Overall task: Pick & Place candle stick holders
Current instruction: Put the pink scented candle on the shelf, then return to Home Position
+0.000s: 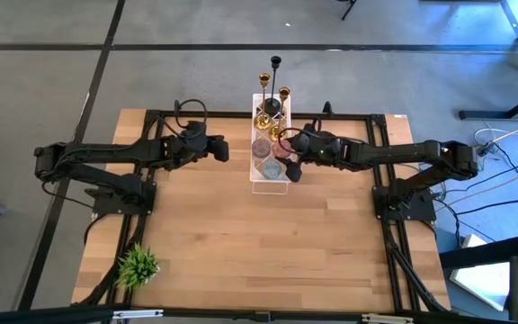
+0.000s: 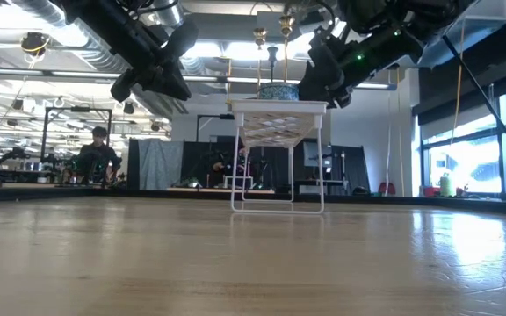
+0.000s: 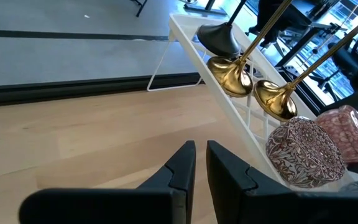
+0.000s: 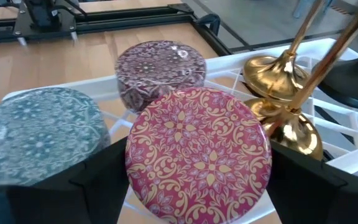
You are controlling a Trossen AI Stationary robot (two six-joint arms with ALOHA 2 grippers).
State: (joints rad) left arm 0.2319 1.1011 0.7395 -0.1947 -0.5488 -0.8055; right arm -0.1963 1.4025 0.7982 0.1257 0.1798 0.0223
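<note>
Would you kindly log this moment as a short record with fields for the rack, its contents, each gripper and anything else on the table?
rack: white wire rack at the table's far middle
candle stick holders: black holder and gold holders standing at the rack's far end
tins: patterned round tins, red tin, teal tin, dark maroon tin
left gripper: left of the rack, fingers nearly together, holding nothing
right gripper: over the rack, fingers either side of the red tin
other: green plant tuft at the near left corner

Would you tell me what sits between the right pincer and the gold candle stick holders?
The right wrist view shows a red patterned round tin between the right pincer's fingers, with the gold candle stick holders just beyond it on the white rack.
</note>
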